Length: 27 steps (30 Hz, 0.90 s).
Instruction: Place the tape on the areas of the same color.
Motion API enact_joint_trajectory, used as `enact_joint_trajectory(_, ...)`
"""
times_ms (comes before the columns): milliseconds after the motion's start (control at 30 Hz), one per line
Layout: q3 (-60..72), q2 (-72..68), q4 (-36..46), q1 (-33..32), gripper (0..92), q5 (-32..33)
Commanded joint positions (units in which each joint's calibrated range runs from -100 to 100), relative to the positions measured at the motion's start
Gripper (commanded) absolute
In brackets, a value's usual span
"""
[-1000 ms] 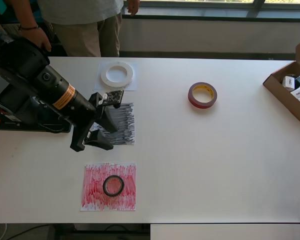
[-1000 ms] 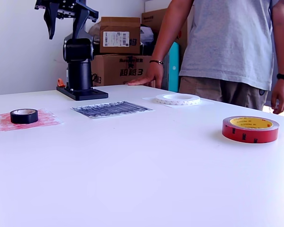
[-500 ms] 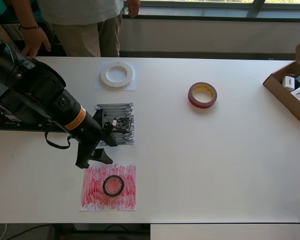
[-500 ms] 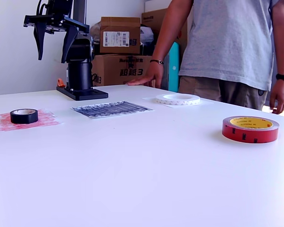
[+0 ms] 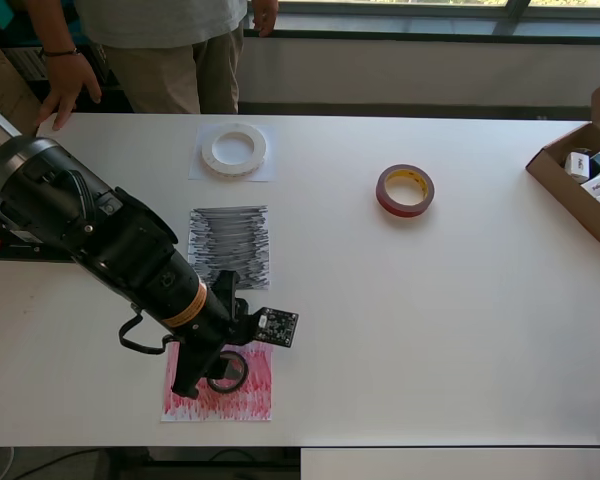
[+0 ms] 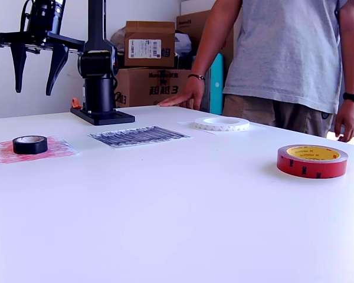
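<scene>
The small black-grey roll (image 5: 232, 372) lies on the red scribbled sheet (image 5: 255, 395), partly hidden by my arm. In the exterior view this roll (image 6: 29, 144) rests on that sheet (image 6: 53, 150). My gripper (image 5: 202, 372) is open and empty, hanging well above the roll (image 6: 33, 91). The black-grey scribbled sheet (image 5: 230, 240) is bare (image 6: 138, 135). The large white ring (image 5: 234, 149) sits on the white sheet (image 5: 205, 172). The dark red roll (image 5: 405, 190) lies on bare table at mid-right (image 6: 312, 161).
A person (image 5: 160, 45) stands at the table's far edge with a hand (image 5: 65, 95) on it. An open cardboard box (image 5: 570, 190) with small packaged boxes sits at the overhead view's right edge. The black arm base (image 6: 102, 115) stands behind the sheets.
My arm has swung from above the black-grey sheet to above the red sheet and the black roll, dropping lower. The gripper has stayed open. No roll has moved.
</scene>
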<state>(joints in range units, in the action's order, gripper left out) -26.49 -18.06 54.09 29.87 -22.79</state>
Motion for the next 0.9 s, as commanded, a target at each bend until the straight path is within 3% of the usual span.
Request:
enact_joint_trajectory(0,1.64,-2.52,2.80,-0.05,59.2,0.04)
enact_joint_trajectory(867,1.28,-11.78,5.60,0.03,59.2,-0.62)
